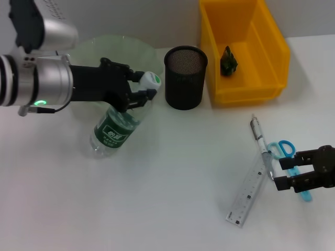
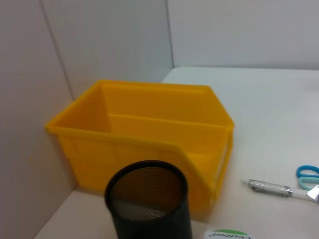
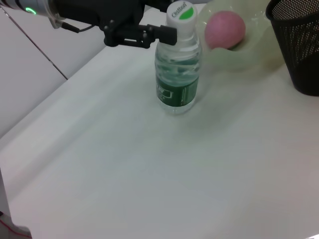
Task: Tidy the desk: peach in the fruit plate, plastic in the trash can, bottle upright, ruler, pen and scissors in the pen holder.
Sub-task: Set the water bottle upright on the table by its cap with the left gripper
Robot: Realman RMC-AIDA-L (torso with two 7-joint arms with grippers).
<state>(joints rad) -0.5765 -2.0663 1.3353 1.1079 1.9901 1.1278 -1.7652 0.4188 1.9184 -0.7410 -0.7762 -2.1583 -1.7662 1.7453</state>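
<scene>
The bottle [image 1: 116, 127] is tilted beside the fruit plate [image 1: 112, 49], its white-and-green cap [image 3: 180, 13] on top. My left gripper [image 1: 142, 86] is shut on the bottle cap. In the right wrist view the pink peach [image 3: 225, 29] lies in the plate [image 3: 249, 52]; my left arm hides it in the head view. Dark plastic [image 1: 229, 61] sits in the yellow trash can [image 1: 272, 57]. The pen [image 1: 260, 141], blue scissors [image 1: 286, 150] and clear ruler [image 1: 248, 192] lie at the right front. My right gripper [image 1: 286, 173] is open over the scissors' blades. The black mesh pen holder [image 1: 186, 78] looks empty.
The pen holder stands between the plate and the trash can [image 2: 149, 129], close to both. In the left wrist view the pen [image 2: 271, 187] and scissors [image 2: 308, 174] lie beyond the holder [image 2: 149, 199]. A grey wall runs behind the desk.
</scene>
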